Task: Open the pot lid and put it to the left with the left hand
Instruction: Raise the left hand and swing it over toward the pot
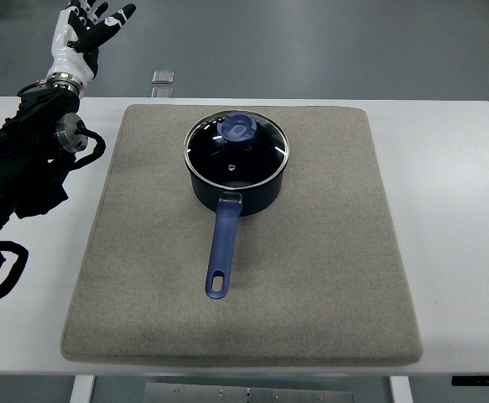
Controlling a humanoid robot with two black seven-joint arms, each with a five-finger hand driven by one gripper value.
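A dark blue saucepan (227, 193) stands on a grey mat (328, 252) in the middle of the white table. Its glass lid (236, 149) with a blue knob (238, 128) sits closed on the pot. The long blue handle (222, 252) points toward the near edge. My left hand (89, 29) is raised at the far left, beyond the table's back edge, fingers spread and empty, well away from the pot. The right arm does not show.
The left arm's black forearm and cables (22, 168) lie over the table's left side. A small pale square object (163, 77) lies on the floor beyond the back edge. The white table (454, 210) shows around the mat.
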